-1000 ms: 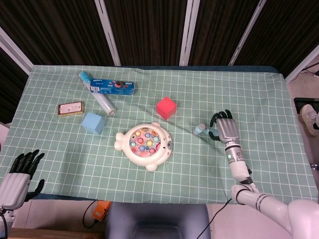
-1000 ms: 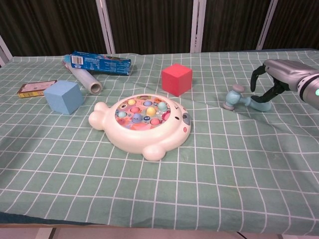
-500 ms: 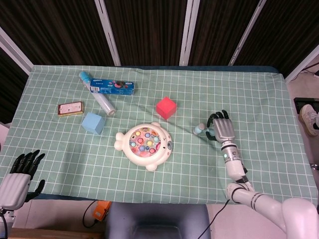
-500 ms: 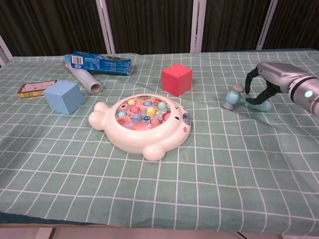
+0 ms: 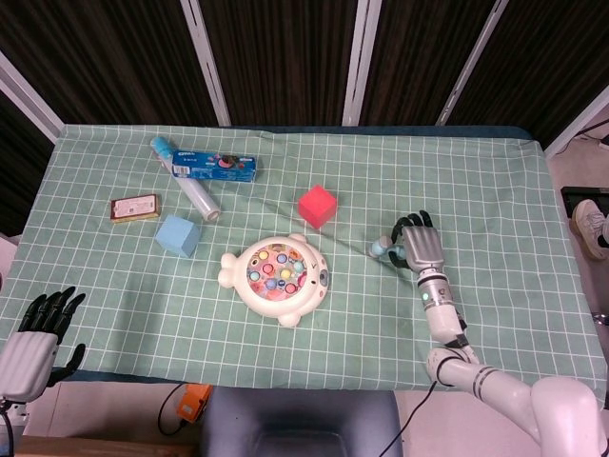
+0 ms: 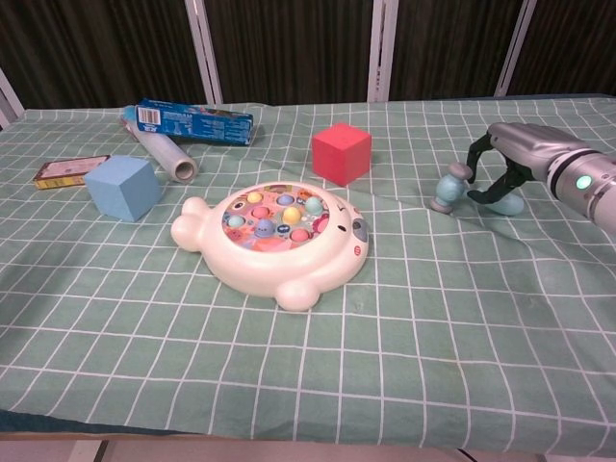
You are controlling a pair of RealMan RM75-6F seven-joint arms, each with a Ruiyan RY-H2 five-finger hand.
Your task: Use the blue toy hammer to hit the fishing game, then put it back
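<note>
The blue toy hammer [image 6: 460, 190] lies on the bench at the right, its grey-blue head pointing towards the fishing game [image 6: 274, 235], which sits near the middle of the bench, well apart from it. The right hand [image 6: 500, 168] arches over the hammer's handle with its dark fingers [image 6: 478, 152] curled down around it; the hand hides most of the handle, so whether the fingers have closed on it or merely cage it cannot be told. In the head view the hand [image 5: 415, 244] covers the hammer almost wholly and only the head [image 5: 379, 249] peeks out to its left.

The left hand [image 5: 36, 335] hangs off the near left edge of the bench, holding nothing, fingers apart and pointing up; it shows in the head view only, and its arm is cut off by the frame.

The bench [image 5: 495, 181] wears a green cloth with a white grid, and dark slatted panels with pale uprights stand behind it.

On the cloth are one red cube [image 6: 341, 153] beyond the game, one light blue cube [image 6: 121, 187] at the left, one small flat box [image 6: 69, 171] beside it, one clear roll [image 6: 160, 149] and one blue carton [image 6: 193, 121] at the far left. An orange object [image 5: 193, 400] lies on the floor below the near edge, too small to make out.
</note>
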